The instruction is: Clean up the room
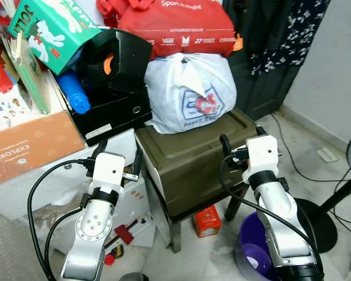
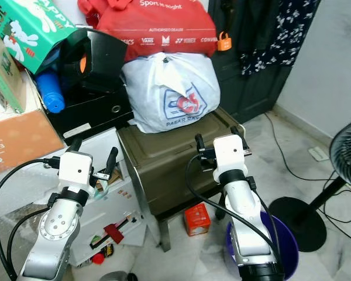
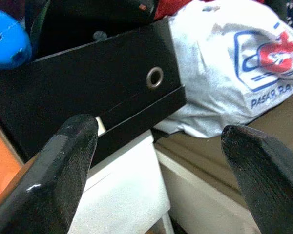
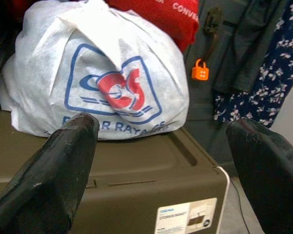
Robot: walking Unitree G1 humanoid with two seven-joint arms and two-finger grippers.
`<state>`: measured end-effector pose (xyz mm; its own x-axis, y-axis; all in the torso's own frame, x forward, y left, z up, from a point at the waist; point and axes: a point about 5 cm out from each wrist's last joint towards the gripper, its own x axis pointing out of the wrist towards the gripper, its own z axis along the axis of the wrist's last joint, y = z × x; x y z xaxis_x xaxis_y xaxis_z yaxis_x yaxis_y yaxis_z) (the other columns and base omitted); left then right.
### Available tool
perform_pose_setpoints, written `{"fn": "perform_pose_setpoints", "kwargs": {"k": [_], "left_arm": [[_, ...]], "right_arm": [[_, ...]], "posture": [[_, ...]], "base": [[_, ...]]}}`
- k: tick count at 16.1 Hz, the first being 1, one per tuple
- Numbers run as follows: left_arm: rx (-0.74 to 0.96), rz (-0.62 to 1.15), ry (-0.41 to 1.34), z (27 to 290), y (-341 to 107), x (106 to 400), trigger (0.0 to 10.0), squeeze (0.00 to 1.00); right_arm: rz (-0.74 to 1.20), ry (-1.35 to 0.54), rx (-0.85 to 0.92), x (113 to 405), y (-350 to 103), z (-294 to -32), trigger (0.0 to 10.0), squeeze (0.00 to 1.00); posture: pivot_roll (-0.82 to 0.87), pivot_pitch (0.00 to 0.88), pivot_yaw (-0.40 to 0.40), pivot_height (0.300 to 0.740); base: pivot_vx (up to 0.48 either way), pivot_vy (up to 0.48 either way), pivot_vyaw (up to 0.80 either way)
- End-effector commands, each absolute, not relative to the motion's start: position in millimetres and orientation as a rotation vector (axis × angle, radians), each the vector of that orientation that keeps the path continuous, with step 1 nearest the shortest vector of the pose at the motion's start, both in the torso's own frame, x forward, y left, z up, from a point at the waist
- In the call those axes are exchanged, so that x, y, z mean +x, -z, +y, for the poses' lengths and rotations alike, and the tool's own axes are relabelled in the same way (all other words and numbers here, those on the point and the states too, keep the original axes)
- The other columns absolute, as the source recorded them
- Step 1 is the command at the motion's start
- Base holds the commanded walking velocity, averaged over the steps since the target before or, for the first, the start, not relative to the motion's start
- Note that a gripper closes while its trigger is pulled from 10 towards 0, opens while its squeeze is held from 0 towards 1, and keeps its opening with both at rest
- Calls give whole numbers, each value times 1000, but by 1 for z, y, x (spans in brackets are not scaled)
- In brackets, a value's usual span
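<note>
A white plastic bag [image 1: 189,91] with a blue and red logo sits on an olive storage box [image 1: 199,161], under a red sports bag [image 1: 175,23]. My right gripper [image 1: 241,137] is raised in front of the box, open and empty, pointing at the white bag [image 4: 95,73]. My left gripper [image 1: 118,153] is raised at the left, open and empty, facing a black box file [image 3: 97,92] that rests on a white drawer unit [image 1: 114,193]. A small orange carton [image 1: 207,221] lies on the floor under the olive box.
A purple bucket [image 1: 254,252] stands by my right arm, with a black fan base [image 1: 316,222] and cables to the right. Cardboard boxes [image 1: 29,146], a green gift box [image 1: 52,26] and a blue bottle [image 1: 75,92] crowd the left. Dark clothes [image 1: 281,35] hang behind.
</note>
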<state>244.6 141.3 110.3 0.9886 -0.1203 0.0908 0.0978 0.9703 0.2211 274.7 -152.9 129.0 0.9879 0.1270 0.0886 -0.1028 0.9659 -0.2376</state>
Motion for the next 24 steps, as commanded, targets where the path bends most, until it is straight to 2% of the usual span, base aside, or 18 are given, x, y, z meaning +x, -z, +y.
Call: {"fn": "perform_pose_setpoints", "kwargs": {"k": [1,4,11,20,24], "left_arm": [[221,-112,110,141,-114,246,10000,0],[205,-114,120,140,-114,246,10000,0],[184,-113,126,140,-114,245,10000,0],[197,-130,170,134,-118,243,10000,0],[181,-90,163,143,-112,232,10000,0]], "right_arm": [[-103,-111,-238,276,-131,-153,10000,0],[-102,-111,-240,276,-131,-153,10000,0],[-101,-86,-252,277,-130,-155,10000,0],[-94,-84,-261,277,-129,-156,10000,0],[-80,-76,-262,273,-126,-161,10000,0]], "posture": [[-75,0,13,740],[-75,0,14,740],[-76,0,17,740],[-76,5,16,740],[-69,9,15,740]], "base": [[0,-266,0],[0,-316,0],[0,0,0],[0,0,800],[0,0,800]]}}
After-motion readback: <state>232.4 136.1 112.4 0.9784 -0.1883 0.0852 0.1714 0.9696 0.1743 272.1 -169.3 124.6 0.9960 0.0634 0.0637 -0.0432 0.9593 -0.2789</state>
